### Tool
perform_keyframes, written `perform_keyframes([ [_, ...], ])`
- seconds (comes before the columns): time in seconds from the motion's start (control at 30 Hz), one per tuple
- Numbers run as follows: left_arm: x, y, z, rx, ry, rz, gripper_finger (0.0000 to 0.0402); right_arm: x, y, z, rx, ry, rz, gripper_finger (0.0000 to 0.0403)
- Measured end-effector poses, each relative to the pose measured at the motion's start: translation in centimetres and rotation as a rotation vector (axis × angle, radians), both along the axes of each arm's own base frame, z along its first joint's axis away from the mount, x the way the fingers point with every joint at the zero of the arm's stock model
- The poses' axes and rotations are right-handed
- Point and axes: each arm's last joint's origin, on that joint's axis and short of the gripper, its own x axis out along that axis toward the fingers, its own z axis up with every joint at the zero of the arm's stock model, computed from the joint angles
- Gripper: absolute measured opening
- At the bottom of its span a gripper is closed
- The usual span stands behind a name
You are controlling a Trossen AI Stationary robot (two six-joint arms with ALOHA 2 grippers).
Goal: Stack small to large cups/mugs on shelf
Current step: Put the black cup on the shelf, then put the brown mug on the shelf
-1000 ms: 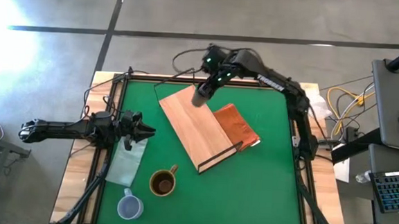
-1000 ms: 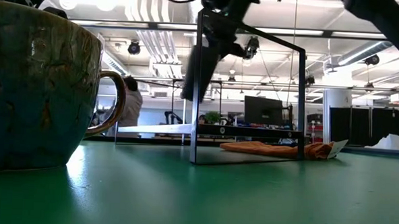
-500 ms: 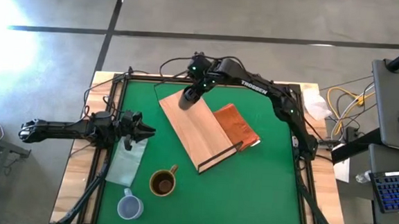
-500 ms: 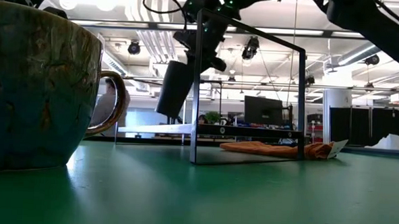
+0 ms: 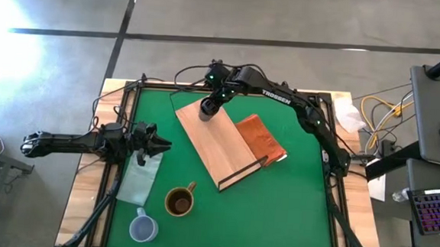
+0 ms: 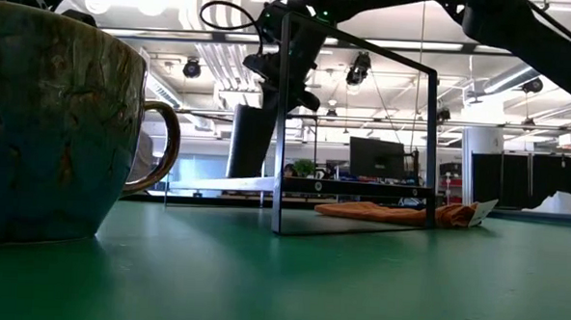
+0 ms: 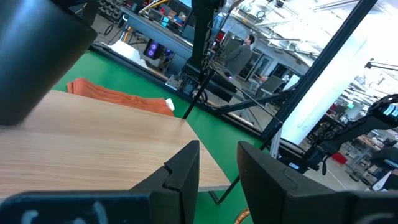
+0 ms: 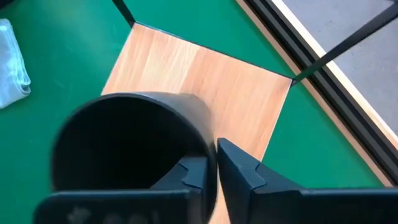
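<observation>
I see the table (image 5: 291, 212) carrying the shelf (image 5: 223, 143) at its middle. My right tool (image 5: 215, 99) pinches the black cup (image 5: 207, 107) by its rim over the shelf's far end, leaving room for larger ones. The left tool (image 5: 156, 143) waits at the left edge, slightly parted and empty. The mug (image 5: 179, 201) and blue cup (image 5: 143, 228) sit near the front.

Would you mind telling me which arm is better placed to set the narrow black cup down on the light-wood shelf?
The right arm. Its gripper already holds the narrow black cylindrical cup over the far end of the long light-wood shelf. The left gripper waits at the table's left edge by the pale cloth.
</observation>
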Motion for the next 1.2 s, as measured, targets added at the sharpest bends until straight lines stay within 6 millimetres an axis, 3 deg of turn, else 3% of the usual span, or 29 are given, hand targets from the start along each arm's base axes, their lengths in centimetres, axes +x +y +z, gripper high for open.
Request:
perform_keyframes([
  [0.33, 0.0, 0.0, 0.0, 0.0, 0.0, 0.0, 0.0094, 0.1, 0.1, 0.1, 0.031, -0.028, 0.012, 0.0095],
  [0.83, 0.0, 0.0, 0.0, 0.0, 0.0, 0.0, 0.0094, 0.2, 0.0, 0.0, 0.049, -0.039, 0.02, 0.011],
  [1.2, 0.0, 0.0, 0.0, 0.0, 0.0, 0.0, 0.0094, -1.6, 0.7, 4.2, 0.009, -0.123, 0.028, 0.0139],
])
